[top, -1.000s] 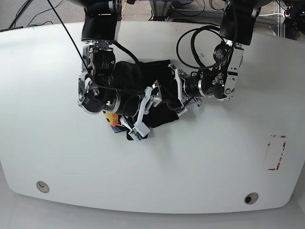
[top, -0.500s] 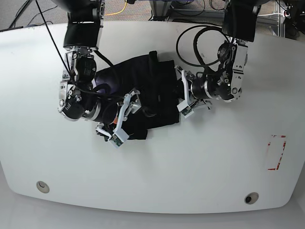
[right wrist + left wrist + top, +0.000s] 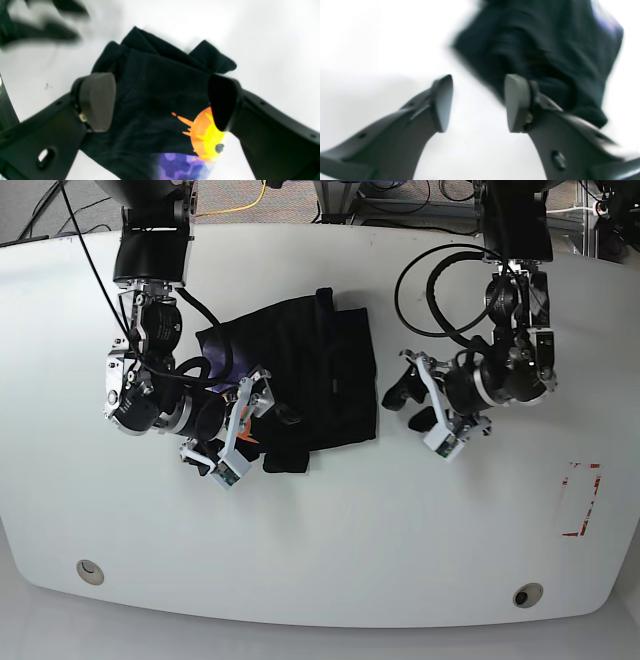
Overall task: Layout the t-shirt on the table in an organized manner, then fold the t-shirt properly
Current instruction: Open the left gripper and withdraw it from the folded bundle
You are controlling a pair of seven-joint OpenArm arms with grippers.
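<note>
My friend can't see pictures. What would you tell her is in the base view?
A bunched-up black t-shirt lies on a white table. The right gripper hangs open at the shirt's edge, and the left gripper is open beside it, holding nothing.

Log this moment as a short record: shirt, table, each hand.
shirt: black cloth t-shirt with orange, yellow and purple print, lying bunched and partly folded on the table
table: glossy white tabletop, red rectangle mark near one edge
left hand: open, beside the shirt's edge, holding nothing
right hand: open, poised over the printed part of the shirt, not gripping it
task state: shirt not laid flat yet
</note>
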